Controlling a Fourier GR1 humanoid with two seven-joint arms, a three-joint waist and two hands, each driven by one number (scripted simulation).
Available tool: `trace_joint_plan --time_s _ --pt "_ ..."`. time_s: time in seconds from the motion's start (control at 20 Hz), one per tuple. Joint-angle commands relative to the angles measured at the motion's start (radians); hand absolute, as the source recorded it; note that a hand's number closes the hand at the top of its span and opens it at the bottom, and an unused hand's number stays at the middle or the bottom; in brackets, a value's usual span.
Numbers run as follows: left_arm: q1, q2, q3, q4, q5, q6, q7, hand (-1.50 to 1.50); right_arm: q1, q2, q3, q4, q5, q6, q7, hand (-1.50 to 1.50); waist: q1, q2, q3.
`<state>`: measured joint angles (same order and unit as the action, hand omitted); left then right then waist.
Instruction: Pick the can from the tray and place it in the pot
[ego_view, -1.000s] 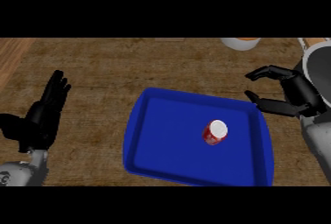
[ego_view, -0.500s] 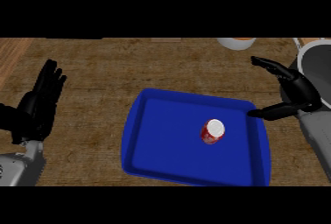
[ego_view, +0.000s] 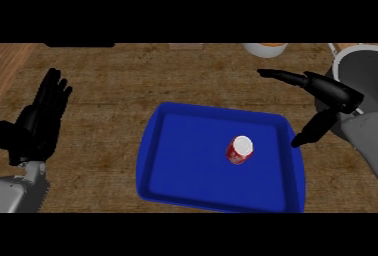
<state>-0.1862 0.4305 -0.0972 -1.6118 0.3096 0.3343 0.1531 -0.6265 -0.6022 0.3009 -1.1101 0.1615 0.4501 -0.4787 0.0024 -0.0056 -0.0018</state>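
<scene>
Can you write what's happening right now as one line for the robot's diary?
step: reaching | right robot hand: open beside tray | can: standing in tray, untouched | left robot hand: open, resting | pot: far right

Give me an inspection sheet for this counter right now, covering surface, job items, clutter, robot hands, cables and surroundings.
Surface: brown wood-grain counter.
Job's things: red can with a white top stands in the blue tray, right of the tray's middle. The grey pot is cut off by the view's right edge, beyond the tray.
Clutter: a pale round container at the far edge, only partly in view.
Robot hands: left robot hand is open, fingers up, resting at the view's left. Right robot hand is open, fingers spread, beside the tray's right rim, not touching the can.
Cables: nothing seen.
Surroundings: a strip of redder wood beyond the counter, at the view's top left.
</scene>
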Motion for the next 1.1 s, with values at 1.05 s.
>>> trace_joint_plan --time_s 1.05 --pt "-0.012 -0.050 0.119 0.029 -0.055 -0.117 0.032 0.00 0.197 0.172 0.127 -0.396 0.355 0.180 0.512 -1.50 -0.003 0.004 0.002"
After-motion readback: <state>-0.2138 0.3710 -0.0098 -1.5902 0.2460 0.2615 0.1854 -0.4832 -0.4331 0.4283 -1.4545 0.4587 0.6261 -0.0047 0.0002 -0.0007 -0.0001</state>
